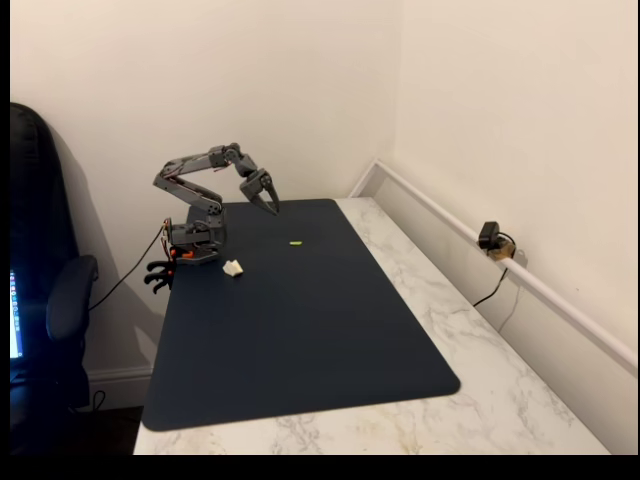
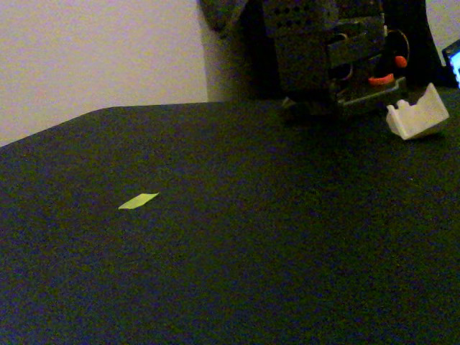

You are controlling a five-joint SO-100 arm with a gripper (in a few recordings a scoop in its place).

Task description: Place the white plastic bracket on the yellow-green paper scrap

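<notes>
Nothing of the task was done at this moment, as far as the pictures showed. The white plastic bracket [image 1: 233,267] lay on the dark mat [image 1: 310,340] just beside the arm's base [image 1: 196,243], at the far left part of the mat in a fixed view. The yellow-green paper scrap [image 1: 296,242] lay flat and bare, well apart from the bracket, more to the right. The gripper [image 1: 272,207] hung in the air above the far edge of the mat, holding nothing; its fingers looked slightly parted, but I could not tell this with certainty. In my judgement everything was left: reaching the bracket, grasping it, carrying it over, and setting it on the scrap.
</notes>
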